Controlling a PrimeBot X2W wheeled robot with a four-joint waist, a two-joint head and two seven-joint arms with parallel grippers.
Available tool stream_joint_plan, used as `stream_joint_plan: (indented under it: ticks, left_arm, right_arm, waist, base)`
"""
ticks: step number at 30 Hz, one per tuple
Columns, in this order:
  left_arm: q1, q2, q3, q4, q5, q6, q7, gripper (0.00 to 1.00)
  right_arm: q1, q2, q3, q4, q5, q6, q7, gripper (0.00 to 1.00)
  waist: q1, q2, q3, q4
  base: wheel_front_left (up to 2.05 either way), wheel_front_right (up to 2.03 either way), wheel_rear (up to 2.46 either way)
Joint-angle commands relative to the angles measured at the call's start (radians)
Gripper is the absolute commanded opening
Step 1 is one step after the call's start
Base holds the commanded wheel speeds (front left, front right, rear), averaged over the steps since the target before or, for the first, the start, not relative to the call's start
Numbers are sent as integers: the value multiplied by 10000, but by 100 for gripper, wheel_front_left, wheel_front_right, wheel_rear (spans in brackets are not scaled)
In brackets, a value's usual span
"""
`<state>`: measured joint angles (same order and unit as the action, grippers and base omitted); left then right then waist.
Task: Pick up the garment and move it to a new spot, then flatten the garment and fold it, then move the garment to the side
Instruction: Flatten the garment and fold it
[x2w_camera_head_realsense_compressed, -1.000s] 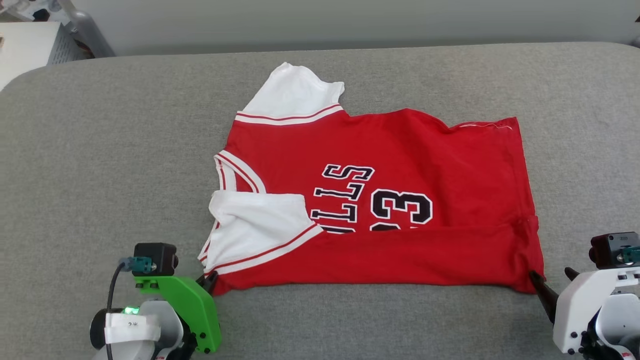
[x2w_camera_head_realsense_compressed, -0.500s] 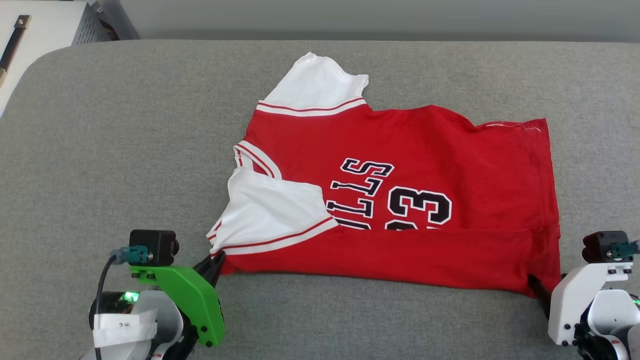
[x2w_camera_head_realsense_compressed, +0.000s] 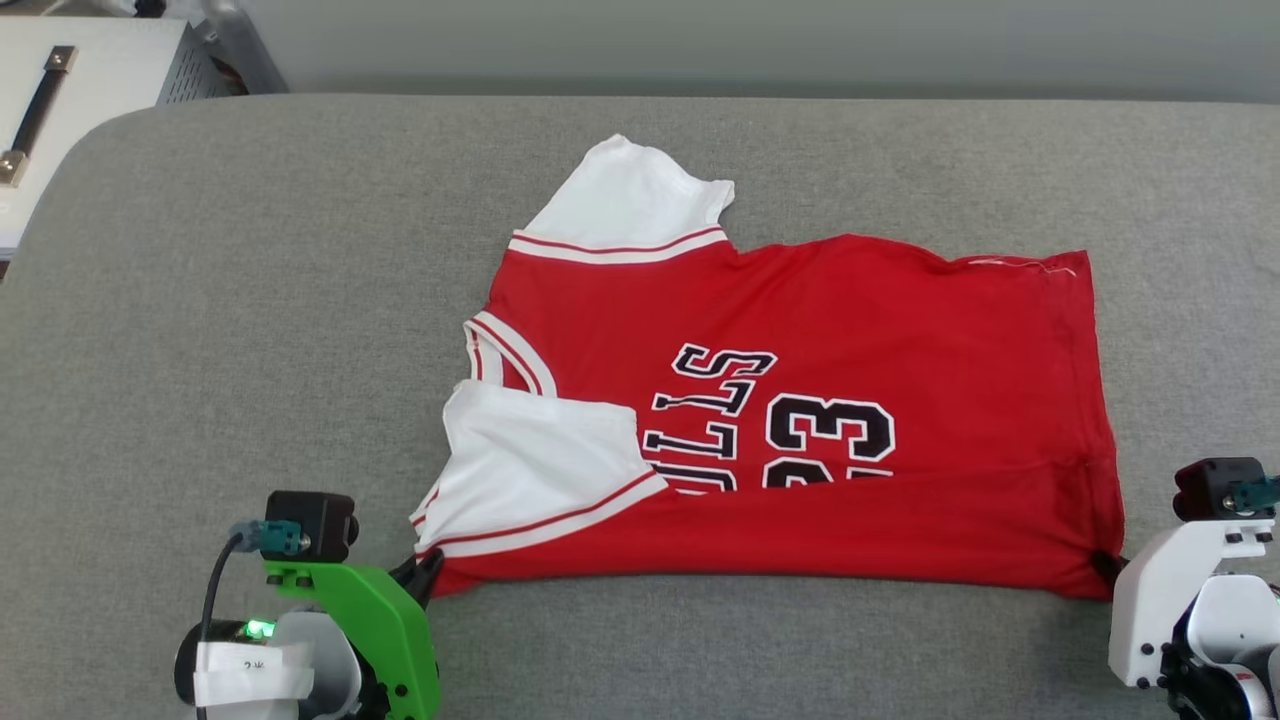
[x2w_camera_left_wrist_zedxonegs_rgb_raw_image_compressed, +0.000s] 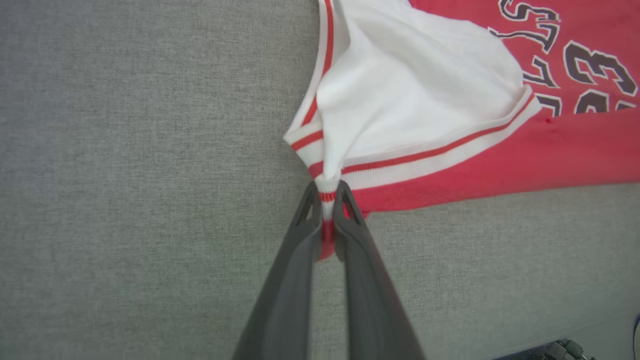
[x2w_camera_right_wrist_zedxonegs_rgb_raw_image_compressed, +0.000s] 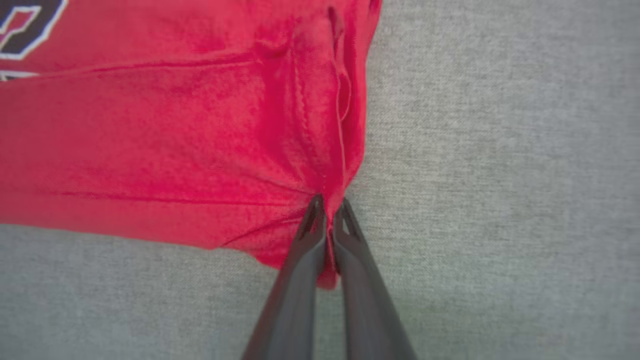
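Observation:
The garment (x2w_camera_head_realsense_compressed: 800, 330), a red jersey T-shirt with white sleeves and black "23" lettering, lies sideways on the grey surface with its near edge folded over the print. My left gripper (x2w_camera_head_realsense_compressed: 425, 578) is shut on its near-left corner by the white striped sleeve (x2w_camera_left_wrist_zedxonegs_rgb_raw_image_compressed: 400, 100); the left wrist view has my left gripper (x2w_camera_left_wrist_zedxonegs_rgb_raw_image_compressed: 327, 192) pinching red and white trim. My right gripper (x2w_camera_head_realsense_compressed: 1105, 568) is shut on the near-right hem corner. In the right wrist view, red cloth (x2w_camera_right_wrist_zedxonegs_rgb_raw_image_compressed: 175, 140) bunches at the closed tips of my right gripper (x2w_camera_right_wrist_zedxonegs_rgb_raw_image_compressed: 327, 205).
The grey padded surface (x2w_camera_head_realsense_compressed: 250, 300) spreads wide to the left of and behind the shirt. A white cabinet with a dark handle (x2w_camera_head_realsense_compressed: 40, 110) stands beyond the far left corner. A pale wall runs behind the far edge.
The camera has shifted, so the whole picture moved. My left gripper keeps its hold on the near-left corner, my right gripper has closed on the near-right corner, and the folded near strip now covers more of the "23".

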<state>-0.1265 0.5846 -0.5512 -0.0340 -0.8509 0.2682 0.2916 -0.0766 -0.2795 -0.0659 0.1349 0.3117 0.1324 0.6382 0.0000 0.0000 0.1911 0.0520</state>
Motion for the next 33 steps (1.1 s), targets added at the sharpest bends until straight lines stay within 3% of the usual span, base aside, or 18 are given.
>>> stream_joint_plan:
  ticks: [1, 12, 21, 32, 33]
  left_arm:
    - [205, 107, 4, 114, -40, 0, 25, 0]
    - [1117, -9, -533, 356, -333, -196, 260, 0]
    - [1259, -352, -763, 964, -547, -467, 215, 0]
    - [801, -635, -924, 1933, -399, -812, -32, 0]
    - [771, -646, -941, 1990, -374, -821, -47, 11]
  right_arm:
    - [235, -180, -42, 58, 127, -17, 125, 0]
    - [1527, -786, -379, -983, 731, -17, 994, 0]
    - [2337, -600, -654, -1157, 677, -17, 1122, 0]
    - [1995, -340, -483, -540, 703, -17, 587, 0]
    - [1959, -341, -452, -484, 713, -17, 559, 0]
  waist:
    - [0, 0, -334, -30]
    - [0, 0, -1247, -22]
    - [0, 0, -1148, 45]
    - [0, 0, -655, 16]
    - [0, 0, -637, 12]
  base:
    - [0, 0, 0]
    - [0, 0, 0]
    - [0, 0, 0]
    - [0, 0, 0]
    - [0, 0, 0]
